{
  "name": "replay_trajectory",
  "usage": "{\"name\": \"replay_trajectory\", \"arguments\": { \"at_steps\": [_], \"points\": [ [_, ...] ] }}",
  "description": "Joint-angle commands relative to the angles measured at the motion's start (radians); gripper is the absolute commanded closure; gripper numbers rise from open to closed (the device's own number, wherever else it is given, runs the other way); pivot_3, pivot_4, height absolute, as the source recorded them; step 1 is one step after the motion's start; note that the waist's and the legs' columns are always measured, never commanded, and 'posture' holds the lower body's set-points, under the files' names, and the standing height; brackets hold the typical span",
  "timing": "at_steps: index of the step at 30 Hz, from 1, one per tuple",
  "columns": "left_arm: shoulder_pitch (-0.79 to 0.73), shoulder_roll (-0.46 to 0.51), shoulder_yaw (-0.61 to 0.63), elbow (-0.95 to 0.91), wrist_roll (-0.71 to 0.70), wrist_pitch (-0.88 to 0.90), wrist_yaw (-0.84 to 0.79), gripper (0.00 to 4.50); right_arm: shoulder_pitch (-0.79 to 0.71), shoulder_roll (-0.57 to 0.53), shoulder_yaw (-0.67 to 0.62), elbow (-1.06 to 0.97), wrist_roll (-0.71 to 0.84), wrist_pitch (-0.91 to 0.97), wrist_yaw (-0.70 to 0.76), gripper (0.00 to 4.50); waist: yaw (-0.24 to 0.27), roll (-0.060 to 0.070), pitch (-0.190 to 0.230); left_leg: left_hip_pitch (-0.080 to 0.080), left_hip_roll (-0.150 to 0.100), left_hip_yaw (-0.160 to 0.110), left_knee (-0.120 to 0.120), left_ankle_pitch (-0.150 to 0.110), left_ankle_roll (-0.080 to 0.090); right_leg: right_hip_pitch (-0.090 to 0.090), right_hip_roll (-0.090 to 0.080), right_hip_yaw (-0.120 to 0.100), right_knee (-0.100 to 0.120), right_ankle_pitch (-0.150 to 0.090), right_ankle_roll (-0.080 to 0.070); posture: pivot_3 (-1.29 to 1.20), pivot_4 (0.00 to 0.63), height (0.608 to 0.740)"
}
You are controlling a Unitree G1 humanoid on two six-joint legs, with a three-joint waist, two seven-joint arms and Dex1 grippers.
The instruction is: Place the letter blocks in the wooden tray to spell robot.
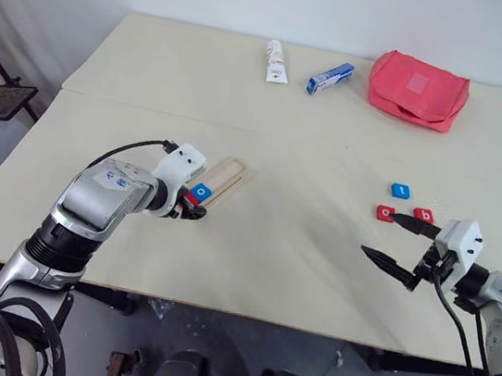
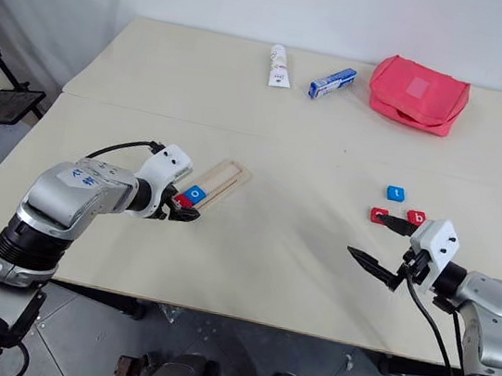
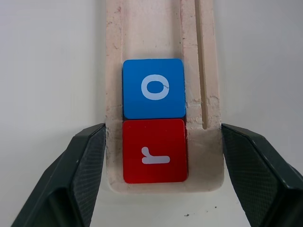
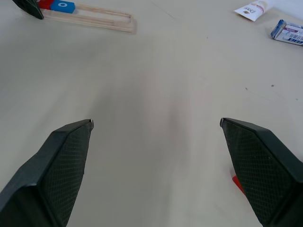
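Note:
The wooden tray [image 3: 161,28] lies left of the table's middle. A red "r" block [image 3: 154,150] sits at its near end, and a blue "o" block [image 3: 153,88] sits against it in the same groove. My left gripper [image 3: 163,128] is closing around that end, one finger on each side of the tray, gripping neither block. On the right, a blue "t" block [image 1: 401,190], a red "o" block [image 1: 385,212] and a red "b" block [image 1: 423,214] lie loose on the table. My right gripper [image 1: 380,234] is open and empty just in front of them.
At the back of the table are a white tube [image 1: 276,61], a blue-and-white box [image 1: 330,78] and a red zip pouch [image 1: 418,88]. A seam [image 1: 286,137] crosses the tabletop behind the tray. Bare tabletop lies between the tray and the loose blocks.

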Motion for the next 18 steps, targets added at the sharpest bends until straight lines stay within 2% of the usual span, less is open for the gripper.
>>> {"name": "replay_trajectory", "arguments": {
  "at_steps": [1,5,10,15,18],
  "points": [
    [0.012,0.035,-0.051,-0.006,0.028,-0.052,-0.027,1.12,-0.01,-0.01,-0.018,-0.001,0.005,-0.002,-0.007,0.0,0.0,0.0,0.0,0.0,0.0,0.0,0.0,0.0,0.0,0.0,0.0,0.0,0.0,0.0,0.0,0.0,0.15,0.74],
    [-0.031,0.082,-0.102,0.02,0.066,-0.19,-0.095,1.12,-0.014,-0.013,-0.021,0.005,0.002,-0.004,-0.007,0.0,0.0,0.0,0.0,0.0,0.0,0.0,0.0,0.0,0.0,0.0,0.0,0.0,0.0,0.0,0.0,0.0,0.15,0.74],
    [-0.086,0.092,-0.138,0.068,0.103,-0.345,-0.188,1.12,-0.016,-0.02,-0.029,0.005,0.005,-0.005,-0.006,0.0,0.002,0.0,0.0,-0.001,0.0,0.0,0.0,0.0,0.0,0.0,0.0,-0.001,-0.001,0.0,0.0,0.0,0.15,0.74],
    [-0.15,0.055,-0.201,0.125,0.132,-0.471,-0.319,1.12,-0.008,-0.029,-0.047,-0.002,0.007,-0.013,-0.008,0.0,0.003,0.0,0.0,-0.002,-0.001,0.0,0.0,0.0,0.0,-0.002,0.0,-0.003,0.0,0.0,0.0,0.0,0.15,0.74],
    [-0.197,-0.007,-0.215,0.168,0.123,-0.509,-0.384,1.12,0.014,-0.033,-0.068,-0.02,0.011,-0.015,-0.018,0.0,0.005,0.0,0.0,-0.004,-0.001,0.001,0.0,0.0,0.0,-0.004,0.0,-0.004,0.001,0.0,0.0,0.0,0.15,0.74]
  ]
}}
